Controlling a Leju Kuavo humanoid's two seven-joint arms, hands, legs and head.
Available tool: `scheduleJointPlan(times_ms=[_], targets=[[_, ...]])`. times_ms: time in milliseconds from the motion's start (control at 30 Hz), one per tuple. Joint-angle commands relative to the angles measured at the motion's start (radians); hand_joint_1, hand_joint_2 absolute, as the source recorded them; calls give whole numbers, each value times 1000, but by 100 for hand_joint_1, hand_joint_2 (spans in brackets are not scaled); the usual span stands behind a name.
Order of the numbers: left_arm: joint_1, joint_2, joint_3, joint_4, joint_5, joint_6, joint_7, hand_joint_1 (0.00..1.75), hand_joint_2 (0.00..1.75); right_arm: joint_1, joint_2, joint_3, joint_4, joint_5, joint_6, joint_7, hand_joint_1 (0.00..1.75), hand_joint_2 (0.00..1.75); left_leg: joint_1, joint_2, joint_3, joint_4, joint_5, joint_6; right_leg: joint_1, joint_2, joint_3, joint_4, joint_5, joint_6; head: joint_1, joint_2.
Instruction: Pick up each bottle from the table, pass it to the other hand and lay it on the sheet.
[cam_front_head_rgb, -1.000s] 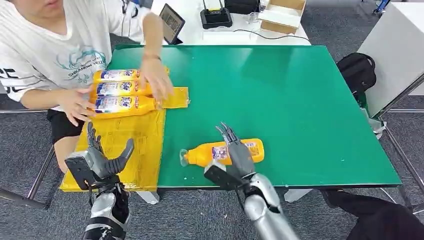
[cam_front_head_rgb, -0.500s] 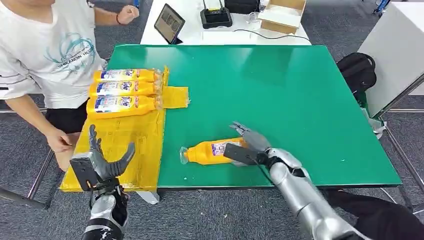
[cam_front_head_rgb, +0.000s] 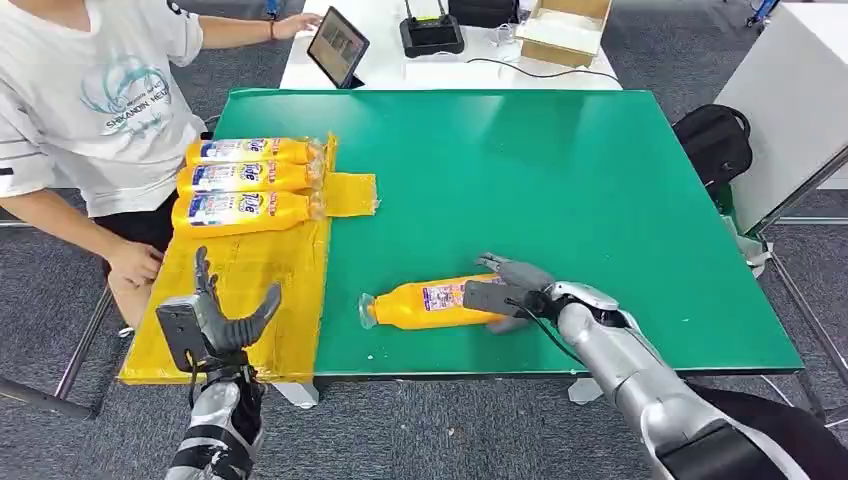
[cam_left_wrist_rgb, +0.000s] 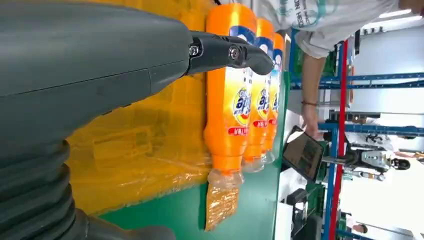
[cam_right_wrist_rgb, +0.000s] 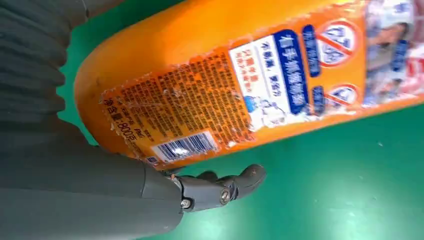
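Note:
An orange bottle (cam_front_head_rgb: 425, 303) lies on its side on the green table (cam_front_head_rgb: 560, 170), cap toward the yellow sheet (cam_front_head_rgb: 260, 290). My right hand (cam_front_head_rgb: 505, 292) is at its base end, fingers arched over the far side and thumb on the near side. In the right wrist view the thumb (cam_right_wrist_rgb: 220, 187) sits beside the bottle (cam_right_wrist_rgb: 240, 75) with a strip of green between them. Three more orange bottles (cam_front_head_rgb: 245, 180) lie side by side at the sheet's far end. My left hand (cam_front_head_rgb: 215, 320) hovers open over the sheet's near edge, and its wrist view shows those bottles (cam_left_wrist_rgb: 235, 100).
A person (cam_front_head_rgb: 90, 100) in a white shirt sits at the table's left side, one hand (cam_front_head_rgb: 135, 265) near the sheet's left edge, the other reaching to a tablet (cam_front_head_rgb: 335, 45). A black backpack (cam_front_head_rgb: 712, 140) lies past the table's right edge.
My right hand has swung from above the bottle to its base end and lowered around it. The person's hands have left the three bottles. My left hand has edged to the right and down a little.

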Motion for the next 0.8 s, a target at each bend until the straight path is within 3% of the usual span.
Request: scheduleJointPlan(times_ms=[33, 67, 100, 133, 167, 200, 233, 333, 700, 733, 800], targets=[[-67, 15, -24, 126, 18, 0, 4, 0, 175, -59, 70, 129, 183, -14, -78, -10, 0, 175, 0, 2, 3, -1, -1, 1, 1, 1, 3, -1, 0, -2, 0, 0], [-67, 15, -25, 128, 19, -1, 4, 0, 175, -54, 78, 130, 184, -18, -97, -15, 0, 175, 0, 3, 5, -1, -1, 1, 1, 1, 4, -1, 0, -3, 0, 0], [-66, 15, -25, 131, 21, -2, 4, 0, 175, -45, 84, 126, 176, -22, -116, -26, 5, 175, 0, 2, 3, -1, -1, 0, 1, 2, 2, -1, 0, -2, 0, 0], [-65, 15, -26, 132, 19, -2, 4, 0, 175, -39, 88, 125, 175, -23, -122, -28, 21, 175, 0, 2, 5, -1, -1, 1, 1, 1, 4, -1, -1, -3, 0, 0], [-64, 16, -25, 132, 19, -1, 4, 0, 175, -38, 91, 126, 174, -23, -123, -29, 21, 175, 0, 2, 5, -1, -1, 0, 1, 1, 4, -1, -1, -3, 0, 0], [-63, 16, -27, 132, 18, -1, 4, 0, 175, -35, 90, 126, 171, -22, -130, -31, 59, 175, 1, 2, 4, -1, -1, 0, 1, 1, 3, -1, 0, -2, 0, 0], [-62, 15, -27, 133, 19, -2, 4, 0, 175, -30, 89, 126, 167, -22, -138, -36, 133, 175, 1, 2, 6, -1, -1, 1, 1, 1, 5, -1, -1, -3, 0, 0], [-65, 14, -25, 143, 23, -7, 4, 0, 175, -17, 85, 122, 155, -24, -148, -45, 148, 175, 0, 1, 5, -1, -1, 1, 1, 0, 4, -1, -1, -2, 0, 0], [-75, 12, -31, 165, 33, -25, 4, 0, 175, 12, 76, 94, 133, -53, -160, -74, 161, 175, 1, 0, 6, -2, -1, 1, 1, -1, 5, -2, -1, -3, 0, 0], [-71, 13, -29, 160, 35, -24, 4, 0, 175, 27, 78, 69, 110, -70, -187, -83, 171, 175, 1, 0, 5, -1, -1, 1, 1, -1, 4, -1, -1, -3, 0, 0], [-60, 12, -24, 146, 37, -24, 5, 0, 175, 61, 87, 22, 57, -85, -260, -93, 175, 175, 1, 0, 5, -1, -1, 1, 1, -1, 4, -1, -1, -3, 0, 0]])
